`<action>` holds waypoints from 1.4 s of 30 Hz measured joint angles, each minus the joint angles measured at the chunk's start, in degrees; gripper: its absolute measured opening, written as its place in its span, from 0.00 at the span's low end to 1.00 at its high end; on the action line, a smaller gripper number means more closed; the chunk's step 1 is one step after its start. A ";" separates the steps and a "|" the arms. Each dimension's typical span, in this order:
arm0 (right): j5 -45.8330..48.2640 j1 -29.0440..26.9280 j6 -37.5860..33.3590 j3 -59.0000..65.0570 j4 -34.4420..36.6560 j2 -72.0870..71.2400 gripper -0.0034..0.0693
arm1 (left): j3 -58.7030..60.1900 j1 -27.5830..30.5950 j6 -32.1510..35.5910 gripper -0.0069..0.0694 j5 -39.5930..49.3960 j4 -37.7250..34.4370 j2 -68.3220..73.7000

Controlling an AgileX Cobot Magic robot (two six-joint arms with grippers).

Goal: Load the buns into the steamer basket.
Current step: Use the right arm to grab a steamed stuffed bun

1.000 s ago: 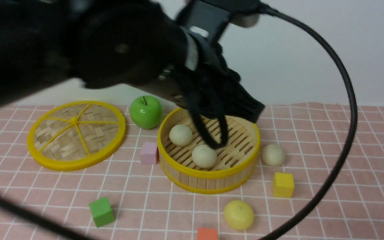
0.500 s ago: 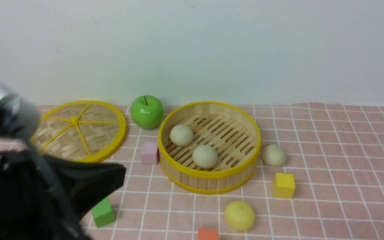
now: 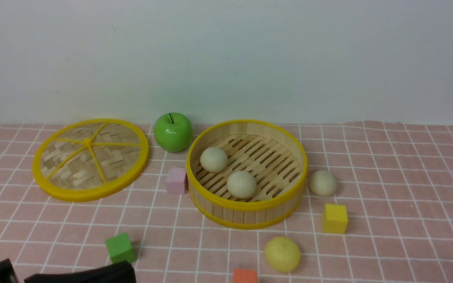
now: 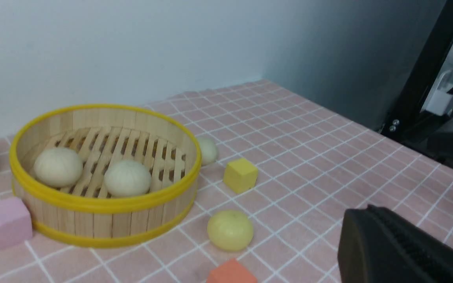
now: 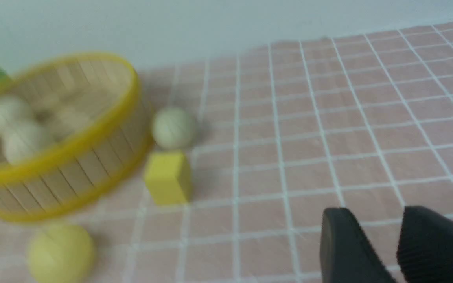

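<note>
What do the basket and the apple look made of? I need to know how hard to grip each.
Basket: looks like pale bamboo or wood slats, matte with visible strips, with smooth yellow rims that seem plastic. Apple: glossy bright green with sharp highlights, likely plastic or painted, probably hard.

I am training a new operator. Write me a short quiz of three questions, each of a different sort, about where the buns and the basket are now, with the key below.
1. How many cream-white buns lie inside the round bamboo steamer basket with yellow rims?
2. True or false: the pale yellow bun lies inside the basket.
3. Which thing lies nearest the cream-white bun outside the basket? A) glossy green apple B) yellow cube C) green cube

Key
1. Two: one bun farther back, one nearer the front.
2. False: it lies on the pink checked cloth, in front of the basket.
3. B.
</note>
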 joint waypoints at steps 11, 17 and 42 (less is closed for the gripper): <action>-5.83 2.13 12.60 -4.59 10.02 1.44 0.35 | 2.63 0.00 0.00 0.07 6.69 0.00 0.00; 20.93 11.15 1.11 -25.69 4.24 21.03 0.21 | 2.63 0.00 -0.05 0.07 8.55 0.00 -0.24; 29.14 32.46 -8.32 -65.17 2.80 96.45 0.40 | 2.63 0.00 -0.05 0.08 8.91 0.00 -0.24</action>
